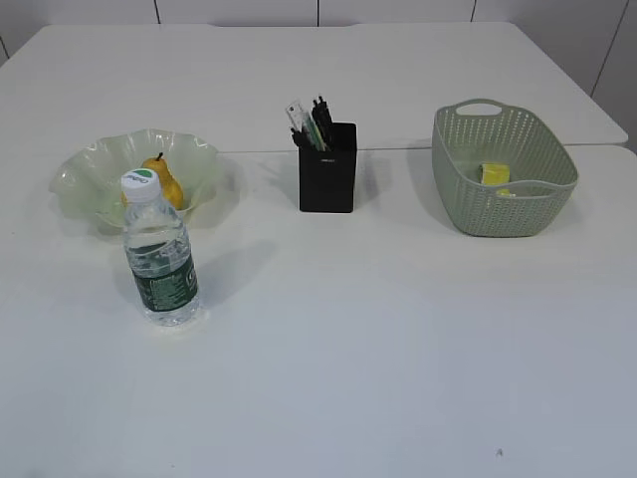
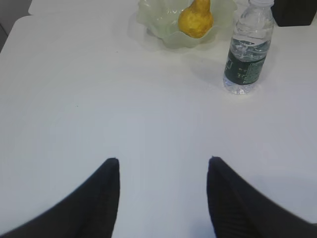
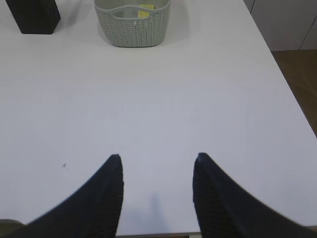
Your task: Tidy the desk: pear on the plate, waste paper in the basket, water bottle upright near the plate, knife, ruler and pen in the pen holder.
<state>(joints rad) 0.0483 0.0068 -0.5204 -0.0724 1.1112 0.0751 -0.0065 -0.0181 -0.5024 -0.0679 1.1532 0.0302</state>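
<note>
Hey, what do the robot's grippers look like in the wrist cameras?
Both the left gripper and the right gripper have two matte black fingers, broad at the base and tapering to rounded tips. No cables or markings show; the arms themselves are out of view.

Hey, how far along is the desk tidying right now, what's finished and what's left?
It looks finished. The yellow pear lies in the ruffled pale-green glass plate, the crumpled yellow paper in the sage-green woven basket, the clear water bottle stands upright by the plate, and tools stick out of the black pen holder. Nothing is in hand: both tools are open.

One pear (image 1: 165, 183), one plate (image 1: 82, 177), one water bottle (image 1: 159, 254), one pen holder (image 1: 327, 179), one basket (image 1: 503, 177), one waste paper (image 1: 495, 175).
</note>
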